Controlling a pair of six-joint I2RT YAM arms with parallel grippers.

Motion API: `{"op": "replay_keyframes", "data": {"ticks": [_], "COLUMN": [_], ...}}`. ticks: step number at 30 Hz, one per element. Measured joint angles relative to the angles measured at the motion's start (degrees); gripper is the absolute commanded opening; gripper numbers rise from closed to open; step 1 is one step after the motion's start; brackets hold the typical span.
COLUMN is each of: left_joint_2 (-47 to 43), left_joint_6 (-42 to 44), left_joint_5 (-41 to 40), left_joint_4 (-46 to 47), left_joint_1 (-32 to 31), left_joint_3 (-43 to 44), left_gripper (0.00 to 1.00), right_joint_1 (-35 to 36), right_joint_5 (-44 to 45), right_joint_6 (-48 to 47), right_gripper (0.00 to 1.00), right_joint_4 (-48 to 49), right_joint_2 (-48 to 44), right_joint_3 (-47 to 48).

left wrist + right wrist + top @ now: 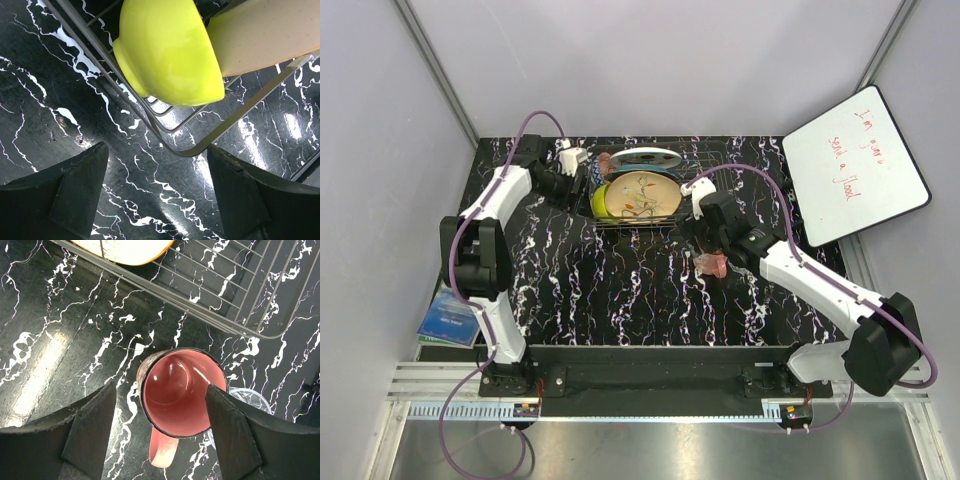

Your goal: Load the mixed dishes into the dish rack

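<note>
The right gripper (161, 387) is the arm that matters here. Its jaws stand spread above the pink mug (175, 390), which sits upright on the table ahead of them. The mug's mouth faces straight up the approach line and its handle points back toward the wrist. On the side toward the clear glass (250, 400) the finger covers part of the rim, while on the other side a strip of table shows, so the mug does not look clamped yet. The dish rack (250, 107) lies ahead of these jaws, just beyond the mug.

The left gripper (157, 146) is released and holds nothing, with bare table between its fingers. A rack corner and the lime-yellow bowl (170, 50) are just ahead of it, and the bowl leans beside the peach floral plate (265, 35).

The glass is mostly covered by a finger. The mug's wall below the rim is mostly hidden, and in the top view the arm covers most of the mug.
</note>
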Motion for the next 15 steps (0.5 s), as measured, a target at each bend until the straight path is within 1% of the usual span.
{"op": "replay_keyframes", "data": {"ticks": [6, 10, 15], "left_joint_2": [-0.98, -1.62, -1.55], "left_joint_6": [1.81, 3.43, 2.6], "left_joint_5": [-0.09, -2.21, -2.69], "left_joint_4": [1.51, 2.01, 1.97], "left_joint_1": [-0.11, -0.26, -0.07], "left_joint_3": [-1.99, -3.87, -4.15], "left_gripper": [0.78, 0.78, 0.79], "right_joint_1": [0.0, 0.0, 0.0], "right_joint_5": [0.33, 0.28, 0.26], "right_joint_6": [0.11, 0.37, 0.94], "right_gripper": [0.79, 0.8, 0.81], "right_joint_4": [0.04, 0.04, 0.11], "right_joint_2": [1.95, 3.61, 4.26], "right_joint_3": [0.85, 1.57, 2.12]}}
